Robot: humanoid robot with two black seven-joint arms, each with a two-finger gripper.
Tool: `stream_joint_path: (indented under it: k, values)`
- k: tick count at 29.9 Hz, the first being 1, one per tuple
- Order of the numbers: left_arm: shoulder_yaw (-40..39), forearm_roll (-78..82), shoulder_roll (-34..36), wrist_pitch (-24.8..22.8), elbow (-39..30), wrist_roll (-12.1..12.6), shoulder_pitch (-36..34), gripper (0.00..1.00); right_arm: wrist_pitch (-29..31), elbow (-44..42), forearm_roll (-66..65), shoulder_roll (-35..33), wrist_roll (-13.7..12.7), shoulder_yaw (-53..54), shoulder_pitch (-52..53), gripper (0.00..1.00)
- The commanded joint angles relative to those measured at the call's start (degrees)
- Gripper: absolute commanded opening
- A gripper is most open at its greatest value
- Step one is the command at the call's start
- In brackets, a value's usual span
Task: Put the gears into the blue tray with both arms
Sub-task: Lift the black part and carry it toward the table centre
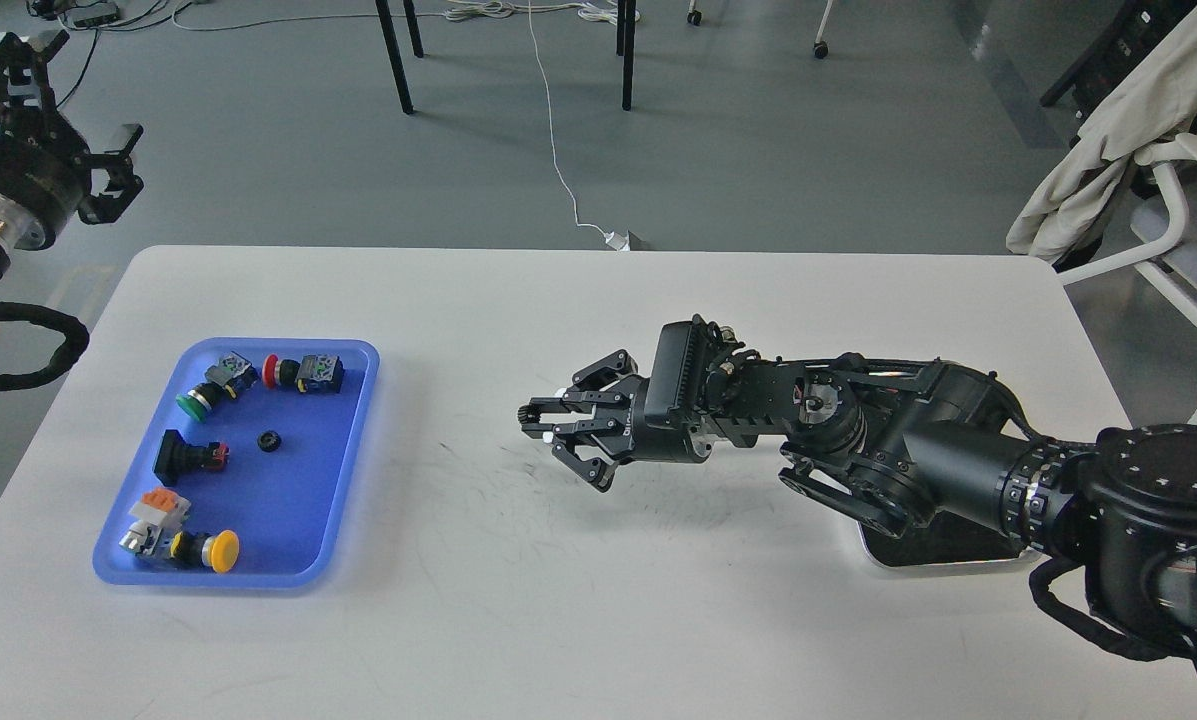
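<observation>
The blue tray point(303, 500) lies on the left side of the white table. One small black gear point(269, 440) rests near its middle. Over the table's middle, well right of the tray, my right gripper point(536, 418) points left. Its fingertips point(530, 411) are pinched on a small dark toothed piece that looks like a gear. My left gripper point(66, 100) is raised off the table's far left corner, past the tray. Its fingers are spread, with nothing between them.
Several colour-capped push-button switches point(198, 395) lie in the blue tray around the gear. A silver metal tray point(943, 565) sits at the right, mostly hidden under my right arm. A chair with a draped cloth point(1118, 130) stands beyond the table's right corner.
</observation>
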Motion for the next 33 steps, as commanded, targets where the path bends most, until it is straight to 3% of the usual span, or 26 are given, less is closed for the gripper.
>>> stream_joint_path:
  k: [1,23,33]
  values:
    - [-0.05,0.00,0.02,0.00,0.02,0.00,-0.01,0.99,-0.22,2.44,-0.11,-0.01,0.00,-0.11,-0.93,0.01]
    - [-0.14,-0.09,1.78,-0.80,-0.68,0.00,-0.09,0.99,0.04,1.92,-0.20,-0.01,0.00,-0.64,-4.18,0.02]
    - [-0.23,-0.09,3.01,-0.79,-2.09,-0.09,0.08,0.99,1.10,1.04,0.68,-0.01,0.00,-0.38,-5.23,0.40]
